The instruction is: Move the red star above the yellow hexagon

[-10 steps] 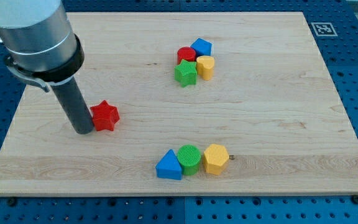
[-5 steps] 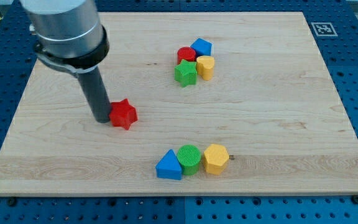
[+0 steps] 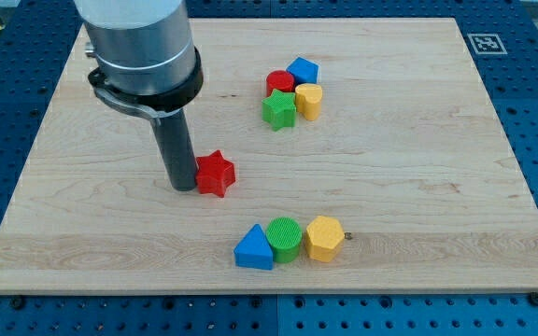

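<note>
The red star lies left of the board's middle. My tip stands right against the star's left side. The yellow hexagon lies near the view's bottom, at the right end of a row with a green cylinder and a blue triangle. The star is up and to the left of that row.
A cluster sits near the view's top: a red cylinder, a blue pentagon-like block, a green star and a yellow block. The wooden board lies on a blue pegboard, with a marker tag at the top right corner.
My tip has pushed the red star to the right across the board, from the left part towards the middle. The other blocks have not moved.
</note>
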